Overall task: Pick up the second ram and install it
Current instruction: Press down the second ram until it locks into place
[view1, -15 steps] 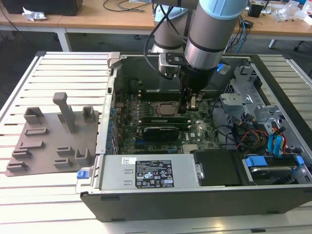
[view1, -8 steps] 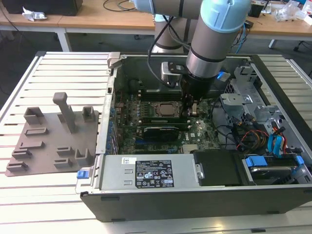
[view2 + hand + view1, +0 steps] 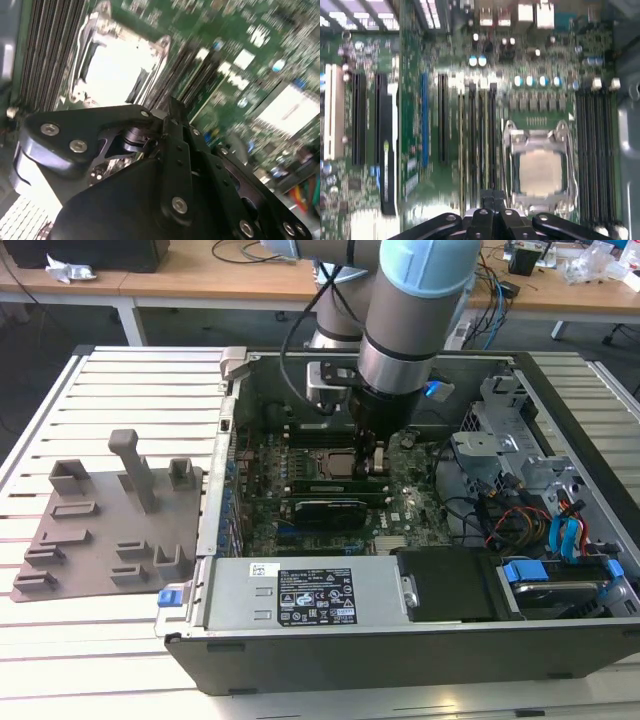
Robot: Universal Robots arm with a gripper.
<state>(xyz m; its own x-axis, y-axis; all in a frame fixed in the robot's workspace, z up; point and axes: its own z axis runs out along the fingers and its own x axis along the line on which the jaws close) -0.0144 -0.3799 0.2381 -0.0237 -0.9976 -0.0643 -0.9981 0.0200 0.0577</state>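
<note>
Scanning from the exterior view's left, we see the grey holder tray point(image 3: 105, 530) on the slatted surface point(image 3: 120, 380), right beside the open computer case point(image 3: 400, 640). At the middle, our gripper point(image 3: 372, 455) reaches down over the motherboard point(image 3: 330, 525), near the processor socket point(image 3: 540, 172) and the memory slots point(image 3: 480, 145) beside it. We judge the install step in hand. The jaws are together, but we cannot tell where the second ram sits. Seating calls for a straight, aligned press.

surface: white slatted table point(image 3: 120, 390) | on it: open computer case point(image 3: 400, 640), grey holder tray point(image 3: 100, 530)
</note>
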